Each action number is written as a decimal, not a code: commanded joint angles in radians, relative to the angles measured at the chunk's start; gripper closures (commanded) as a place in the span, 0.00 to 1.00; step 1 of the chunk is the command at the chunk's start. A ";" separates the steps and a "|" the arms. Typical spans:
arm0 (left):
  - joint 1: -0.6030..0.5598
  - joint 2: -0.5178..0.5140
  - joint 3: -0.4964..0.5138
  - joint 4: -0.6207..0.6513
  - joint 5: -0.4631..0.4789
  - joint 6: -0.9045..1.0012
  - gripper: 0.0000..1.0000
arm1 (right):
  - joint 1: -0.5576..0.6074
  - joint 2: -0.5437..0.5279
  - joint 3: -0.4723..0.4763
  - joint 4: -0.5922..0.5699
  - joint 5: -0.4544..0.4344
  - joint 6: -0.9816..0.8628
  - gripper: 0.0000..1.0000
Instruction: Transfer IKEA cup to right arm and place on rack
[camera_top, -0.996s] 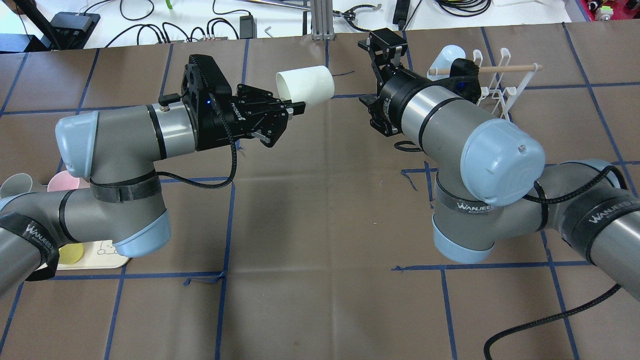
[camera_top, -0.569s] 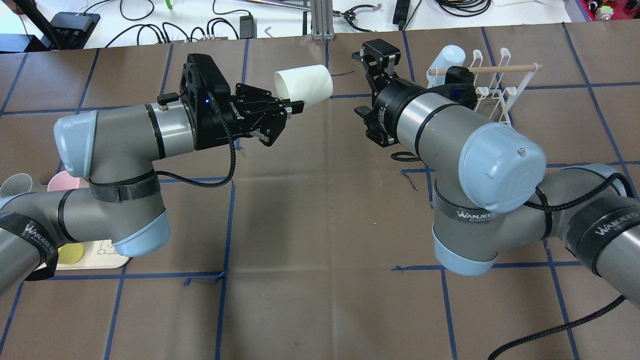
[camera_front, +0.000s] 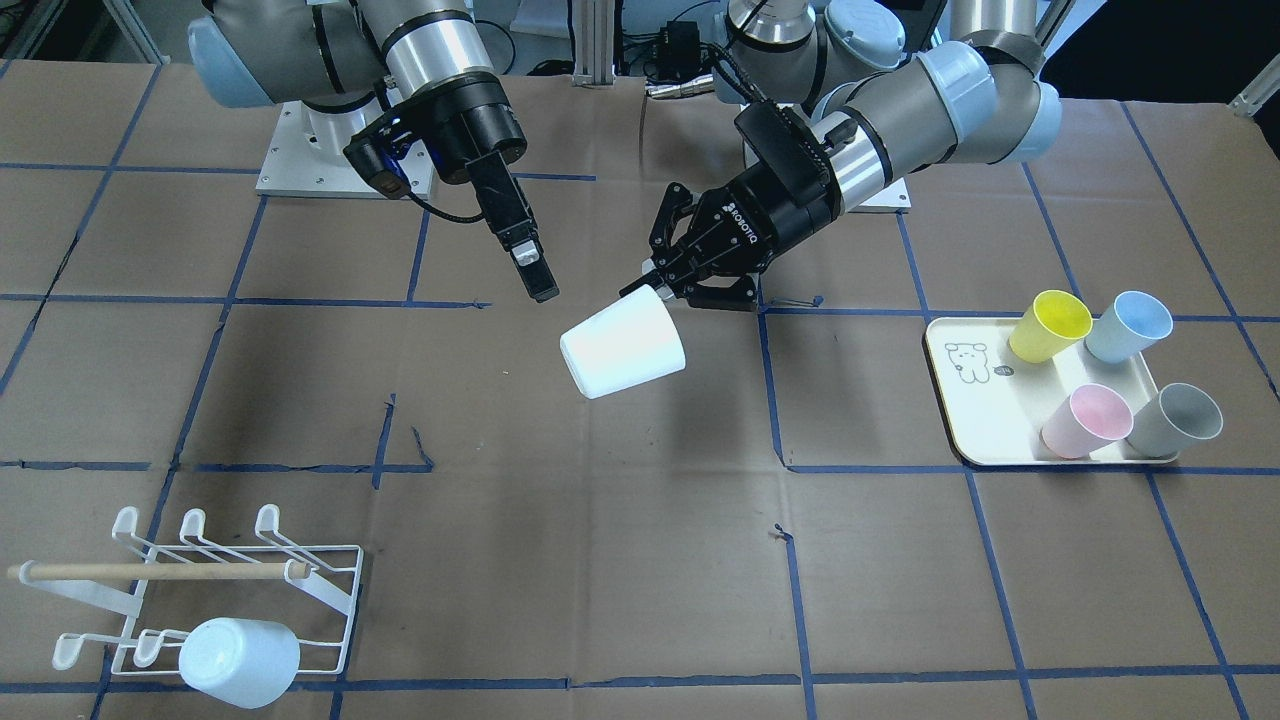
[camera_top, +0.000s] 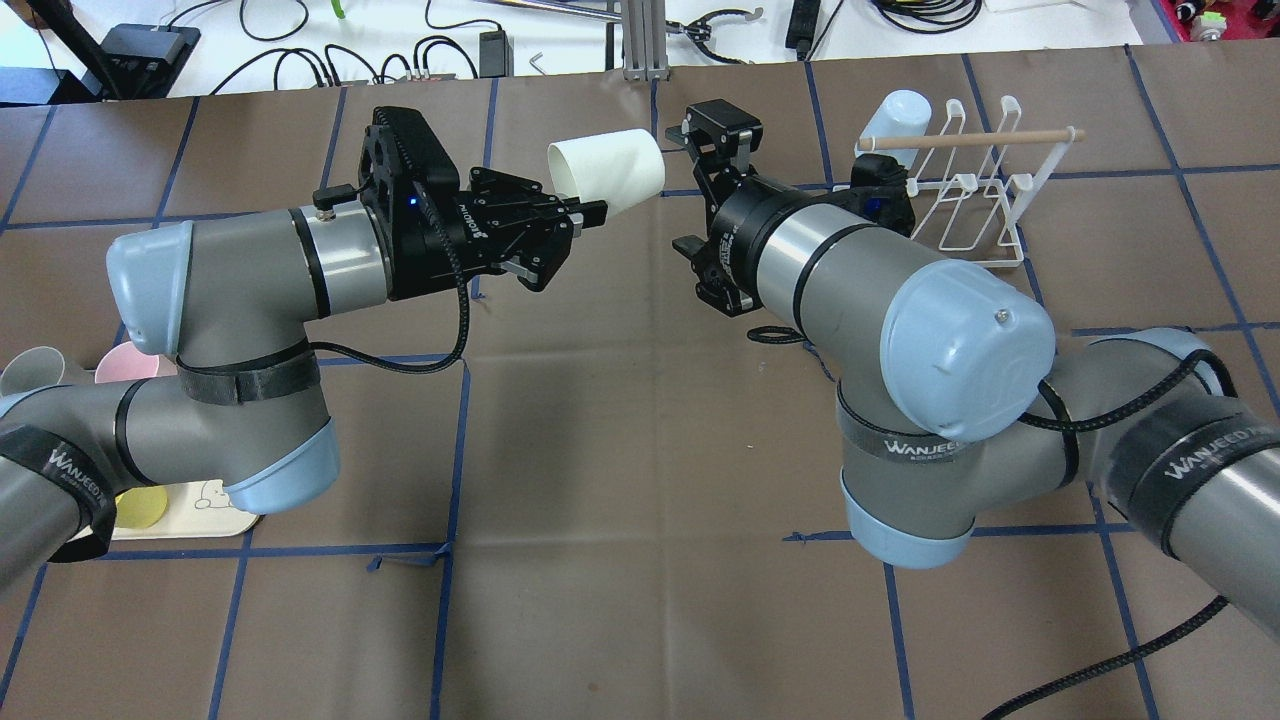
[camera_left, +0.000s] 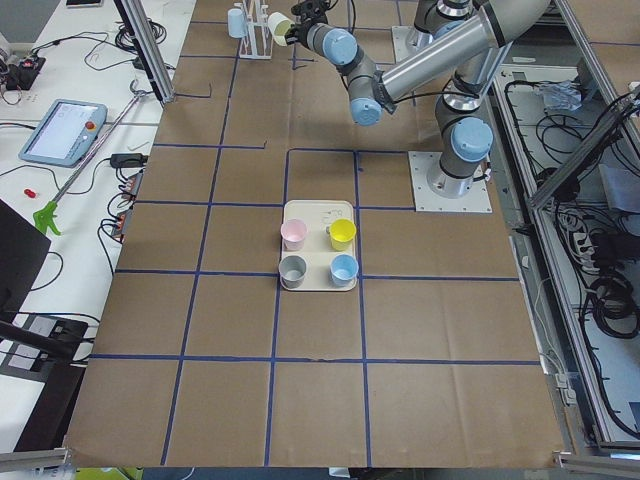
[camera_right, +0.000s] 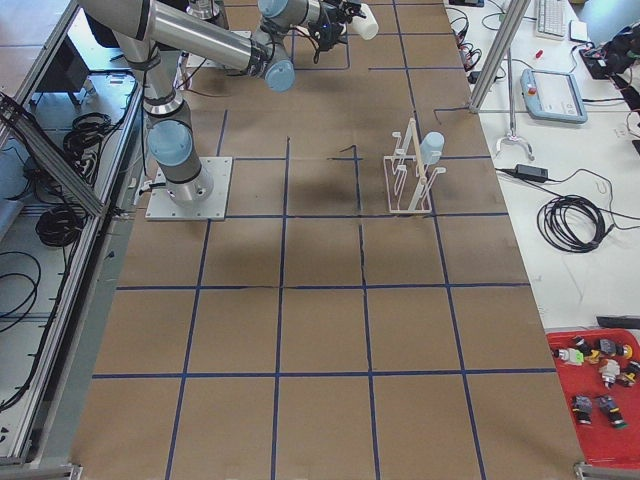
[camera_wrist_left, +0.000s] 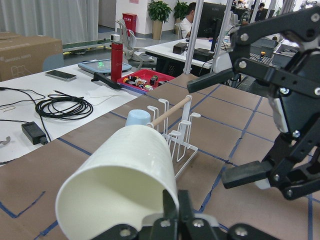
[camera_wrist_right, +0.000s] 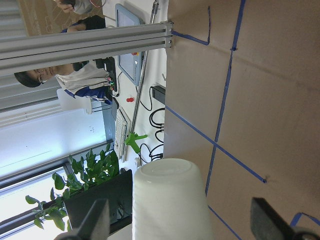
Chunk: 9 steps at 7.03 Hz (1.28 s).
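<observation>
The left pincer (camera_top: 588, 213) is clamped on the rim of the white cup (camera_top: 610, 175) and holds it on its side in the air above the table (camera_top: 640, 450), with the base pointing toward 3 o'clock. The right pincer (camera_top: 686, 185) has its fingers spread wide just beside that base, not touching it. In the overhead view the rack (camera_top: 975, 195) sits at 2 o'clock, with a pale blue cup (camera_top: 895, 110) on one prong.

From overhead, the left arm's grey elbow (camera_top: 230, 400) hides most of the cream bear-printed tray (camera_top: 195, 522) — its pink cup (camera_top: 125, 362) and grey cup (camera_top: 30, 366) show only in part. The right wrist view's bottom edge cuts off the white plastic cup (camera_wrist_right: 170, 200) and the right arm's black gripper (camera_wrist_right: 182, 222), all but its tips. Both side views show that cup too small to judge its grip.
</observation>
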 joint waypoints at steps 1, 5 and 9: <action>0.000 0.000 -0.001 0.000 0.000 0.000 1.00 | 0.027 0.029 -0.021 -0.005 0.000 0.002 0.00; 0.000 0.002 -0.001 -0.002 -0.002 -0.002 0.99 | 0.033 0.121 -0.099 -0.011 0.000 0.002 0.00; 0.000 0.005 -0.001 -0.002 -0.002 -0.002 0.99 | 0.033 0.165 -0.131 -0.011 0.001 0.002 0.00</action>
